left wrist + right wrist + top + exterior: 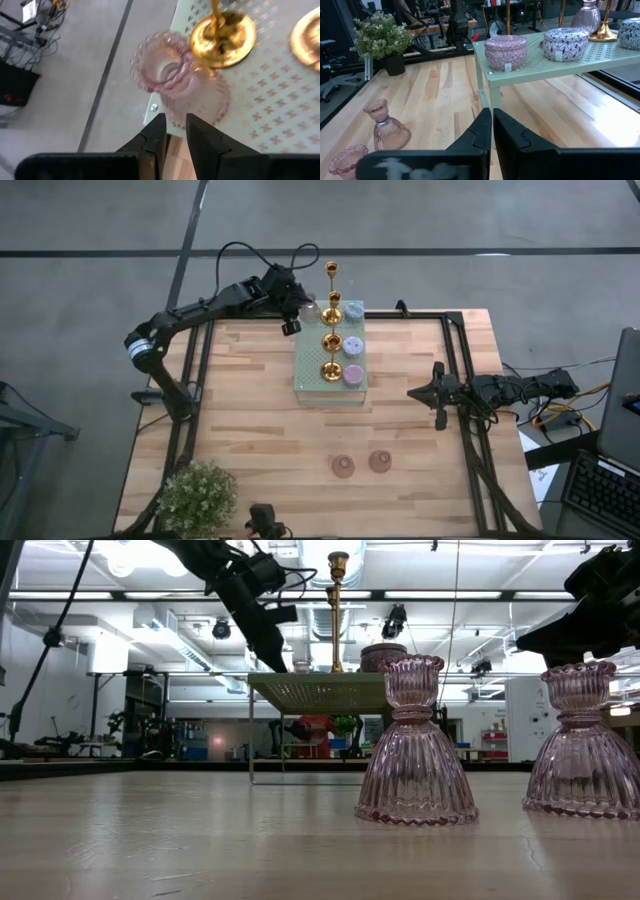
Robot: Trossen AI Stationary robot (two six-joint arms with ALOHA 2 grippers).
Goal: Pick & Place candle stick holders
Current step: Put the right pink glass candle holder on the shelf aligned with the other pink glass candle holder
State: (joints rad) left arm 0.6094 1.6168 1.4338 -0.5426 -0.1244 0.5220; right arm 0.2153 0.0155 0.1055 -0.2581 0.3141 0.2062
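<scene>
Poised narrow-fingered beside a ribbed pink glass holder [180, 85] at the perforated green stand's [312, 370] far corner edge: left gripper [174, 131].

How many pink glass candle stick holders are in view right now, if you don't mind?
3: two pink glass holders stand on the bare wooden table near its front edge, and one sits on the green perforated stand's far corner, just ahead of the left gripper.

Dark jointed left arm [200, 308], looping black cable; right arm [510, 390] black.
</scene>
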